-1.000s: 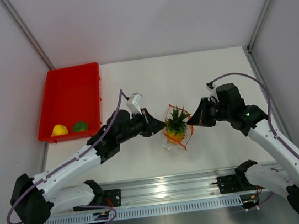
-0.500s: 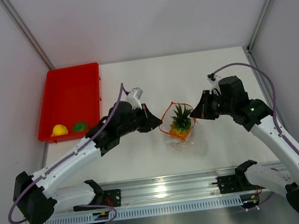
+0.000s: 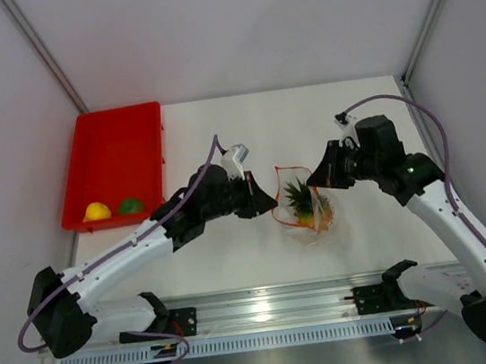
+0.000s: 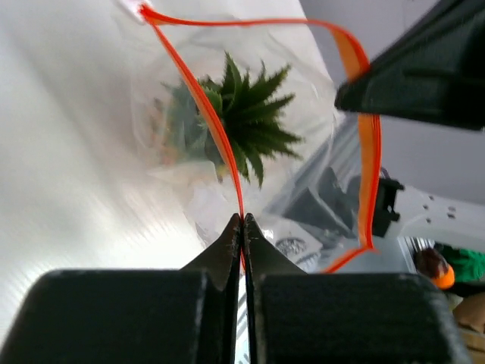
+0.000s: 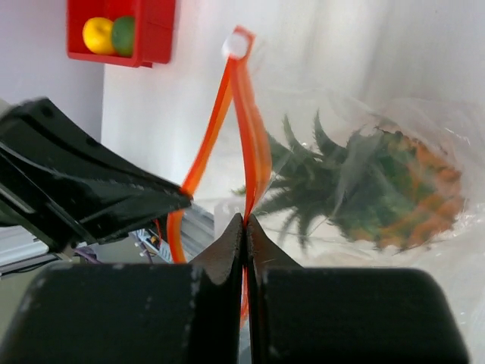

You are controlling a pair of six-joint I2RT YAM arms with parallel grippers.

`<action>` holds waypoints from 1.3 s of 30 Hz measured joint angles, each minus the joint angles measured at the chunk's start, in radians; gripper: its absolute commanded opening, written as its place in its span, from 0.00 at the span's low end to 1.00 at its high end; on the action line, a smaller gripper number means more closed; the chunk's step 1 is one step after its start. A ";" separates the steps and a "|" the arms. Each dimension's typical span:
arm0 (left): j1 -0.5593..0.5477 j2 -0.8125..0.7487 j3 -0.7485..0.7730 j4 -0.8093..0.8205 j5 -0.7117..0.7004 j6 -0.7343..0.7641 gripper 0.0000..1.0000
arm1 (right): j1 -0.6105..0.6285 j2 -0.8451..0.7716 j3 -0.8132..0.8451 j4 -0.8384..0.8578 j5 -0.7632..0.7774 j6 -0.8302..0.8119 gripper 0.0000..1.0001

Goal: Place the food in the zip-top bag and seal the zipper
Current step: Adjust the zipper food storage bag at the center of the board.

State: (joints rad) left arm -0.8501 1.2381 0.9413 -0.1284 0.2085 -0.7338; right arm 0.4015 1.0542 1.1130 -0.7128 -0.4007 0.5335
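Observation:
The clear zip-top bag hangs in mid-table with the orange pineapple inside, its green crown up. My left gripper is shut on the left side of the red zipper strip. My right gripper is shut on the right side of the strip. The bag's mouth is held open between them. The pineapple also shows in the left wrist view and in the right wrist view. The yellow fruit and the green fruit lie in the red tray's near end.
The red tray stands at the table's far left, also seen in the right wrist view. White walls close in the table on three sides. A metal rail runs along the near edge.
Both grippers still hold the bag, and the right one has moved up. The bag's mouth now stands open between them, narrower than half a second ago.

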 measured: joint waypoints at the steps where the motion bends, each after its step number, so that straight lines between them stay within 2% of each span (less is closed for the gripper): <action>1: -0.016 -0.015 -0.010 -0.010 -0.004 0.001 0.01 | 0.000 -0.014 0.000 -0.004 0.001 0.001 0.00; 4: -0.023 -0.021 0.012 -0.029 0.015 0.002 0.00 | -0.004 -0.073 0.006 -0.004 -0.001 -0.001 0.00; 7: 0.007 0.006 0.040 -0.010 0.036 0.000 0.01 | -0.009 -0.050 0.048 -0.027 -0.016 -0.017 0.00; 10: -0.014 -0.021 0.036 -0.005 0.024 0.001 0.01 | -0.009 -0.032 0.058 -0.031 -0.022 -0.013 0.00; 14: -0.021 -0.032 0.045 -0.003 0.042 0.002 0.01 | -0.014 -0.096 0.062 -0.036 -0.008 -0.021 0.00; 18: 0.010 -0.024 -0.015 0.023 0.057 -0.001 0.01 | -0.019 -0.052 0.111 -0.084 -0.012 -0.048 0.00; 21: 0.009 -0.046 -0.053 -0.020 0.053 0.004 0.01 | -0.020 -0.056 0.108 -0.094 -0.003 -0.049 0.00; 26: 0.016 -0.050 -0.029 -0.107 0.019 0.063 0.03 | -0.020 -0.043 0.133 -0.118 -0.007 -0.067 0.00; 27: 0.016 -0.063 -0.029 -0.117 0.008 0.074 0.09 | -0.018 -0.040 0.130 -0.116 -0.006 -0.066 0.00; 28: 0.016 -0.081 -0.029 -0.127 0.000 0.085 0.34 | -0.016 -0.033 0.113 -0.106 -0.002 -0.064 0.00; 31: 0.005 -0.163 -0.029 -0.158 -0.045 0.114 0.75 | -0.012 -0.034 0.079 -0.120 0.011 -0.063 0.00; 36: -0.119 -0.353 -0.003 -0.162 -0.130 0.179 0.82 | -0.002 -0.032 0.079 -0.120 0.012 -0.063 0.00; 37: -0.150 -0.374 0.008 -0.141 -0.131 0.205 0.86 | 0.001 -0.032 0.078 -0.119 0.012 -0.063 0.00; 39: -0.208 -0.390 0.023 -0.084 -0.123 0.269 0.87 | 0.007 -0.032 0.074 -0.113 0.011 -0.063 0.00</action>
State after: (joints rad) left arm -1.0584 0.8482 0.9646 -0.2123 0.0856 -0.4644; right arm 0.4088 1.0218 1.1866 -0.8253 -0.3897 0.4709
